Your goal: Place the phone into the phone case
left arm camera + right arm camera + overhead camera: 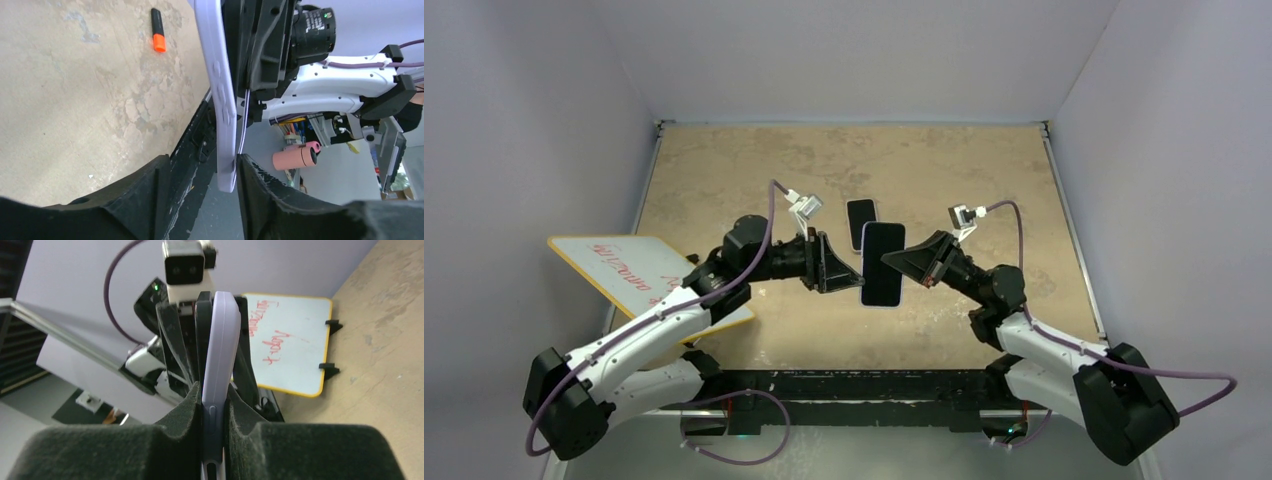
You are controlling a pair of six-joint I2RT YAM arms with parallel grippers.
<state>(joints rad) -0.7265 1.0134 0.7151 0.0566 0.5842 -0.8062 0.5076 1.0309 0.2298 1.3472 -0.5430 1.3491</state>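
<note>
The right claw (214, 395) clamps the phone case (220, 350) edge-on; the left claw (202, 165) straddles it loosely. The phone (860, 222) sits in the case, we judge; next it must be pressed in.

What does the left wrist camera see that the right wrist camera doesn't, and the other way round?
Only the left wrist view shows an orange-and-black marker lying on the table. Only the right wrist view shows the yellow-edged whiteboard with red writing. Both show the lilac phone case edge-on, standing between that camera's own jaws.
</note>
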